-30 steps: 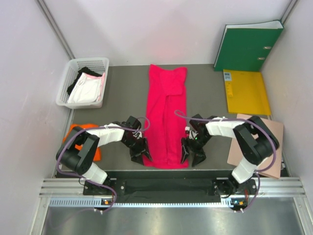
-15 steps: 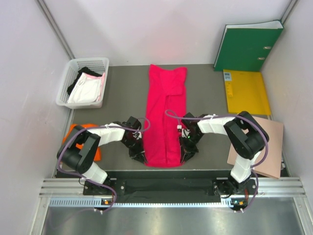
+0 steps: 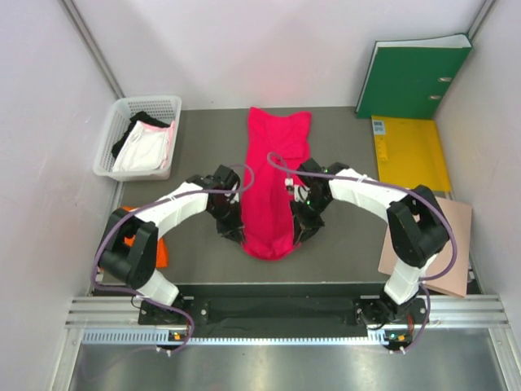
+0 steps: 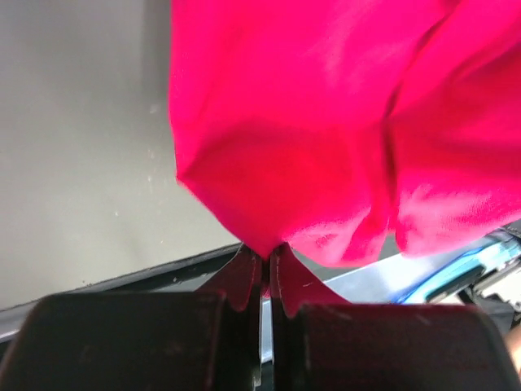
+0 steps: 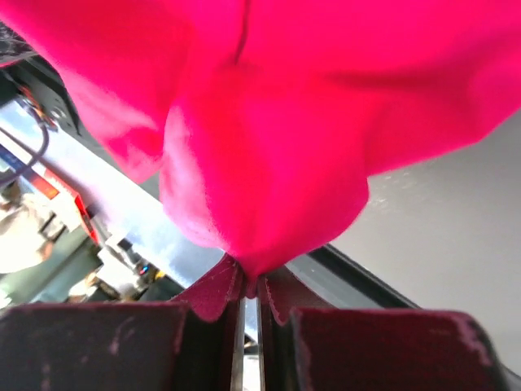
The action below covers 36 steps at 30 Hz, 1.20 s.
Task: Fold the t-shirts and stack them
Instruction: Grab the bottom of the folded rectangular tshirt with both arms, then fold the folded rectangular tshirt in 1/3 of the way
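While the left claw (image 4: 266,265) and right claw (image 5: 248,285) each clamp a near corner, the red shirt (image 3: 275,163) lies lengthwise mid-way across the table (image 3: 203,163)
long axis runs near-to-far, far end toward the back wall; near hem bunched between the claws; both arms reach inward, elbows bowed outward

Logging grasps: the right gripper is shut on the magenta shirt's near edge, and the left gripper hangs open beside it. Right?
No: the left gripper is shut on the magenta shirt too, as the left wrist view shows. The right gripper does pinch it.
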Motion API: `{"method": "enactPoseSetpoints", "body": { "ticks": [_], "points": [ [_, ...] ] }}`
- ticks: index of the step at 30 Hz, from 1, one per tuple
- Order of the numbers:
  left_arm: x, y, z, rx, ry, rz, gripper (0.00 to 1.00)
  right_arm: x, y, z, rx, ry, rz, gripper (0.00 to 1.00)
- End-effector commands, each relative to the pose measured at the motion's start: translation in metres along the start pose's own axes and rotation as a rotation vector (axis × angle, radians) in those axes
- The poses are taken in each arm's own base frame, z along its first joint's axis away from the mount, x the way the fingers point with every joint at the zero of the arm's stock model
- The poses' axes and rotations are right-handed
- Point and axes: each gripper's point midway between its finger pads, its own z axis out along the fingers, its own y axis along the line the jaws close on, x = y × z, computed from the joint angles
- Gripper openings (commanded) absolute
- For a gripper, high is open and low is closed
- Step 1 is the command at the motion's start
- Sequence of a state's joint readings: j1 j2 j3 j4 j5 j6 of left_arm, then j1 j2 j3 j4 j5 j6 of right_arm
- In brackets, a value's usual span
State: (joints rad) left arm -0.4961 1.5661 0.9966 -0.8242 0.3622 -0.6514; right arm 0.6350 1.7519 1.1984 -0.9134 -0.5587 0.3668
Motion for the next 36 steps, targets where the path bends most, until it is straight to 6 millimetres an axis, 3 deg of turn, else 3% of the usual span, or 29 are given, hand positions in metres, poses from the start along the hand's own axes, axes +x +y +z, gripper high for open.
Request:
{"method": "enactPoseSetpoints", "body": {
  "ticks": [1,3,9,14,18,25,29,34,35,36],
  "points": [
    [-0.034,-0.011,-0.023,-0.007,-0.086,0.011,0.0,-0.043,-0.004,-0.032,0.036,-0.096,-0.064,0.03],
    [-0.052,-0.011,-0.028,0.005,-0.124,-0.006,0.0,-0.064,-0.003,-0.046,0.04,-0.15,-0.093,0.03],
    [-0.111,-0.027,-0.04,0.069,-0.22,-0.011,0.0,-0.117,-0.029,-0.066,0.056,-0.225,-0.075,0.03],
    [-0.155,-0.044,-0.038,0.093,-0.266,0.024,0.0,-0.147,-0.051,-0.078,0.069,-0.287,-0.034,0.03],
    [-0.187,-0.06,-0.044,0.112,-0.317,0.032,0.0,-0.171,-0.058,-0.082,0.074,-0.343,-0.017,0.03],
    [-0.218,-0.064,-0.033,0.142,-0.313,-0.006,0.0,-0.202,-0.057,-0.075,0.035,-0.396,-0.008,0.04],
    [-0.232,-0.063,-0.032,0.158,-0.319,-0.031,0.0,-0.224,-0.054,-0.079,0.022,-0.44,0.001,0.05],
    [-0.258,-0.063,-0.037,0.221,-0.344,-0.071,0.01,-0.255,-0.064,-0.091,0.0,-0.516,0.065,0.06],
    [-0.263,-0.065,-0.038,0.24,-0.35,-0.068,0.45,-0.262,-0.066,-0.094,-0.01,-0.545,0.095,0.11],
    [-0.266,-0.071,-0.04,0.281,-0.346,-0.064,0.74,-0.267,-0.077,-0.094,-0.013,-0.557,0.134,0.18]
  ]
}}
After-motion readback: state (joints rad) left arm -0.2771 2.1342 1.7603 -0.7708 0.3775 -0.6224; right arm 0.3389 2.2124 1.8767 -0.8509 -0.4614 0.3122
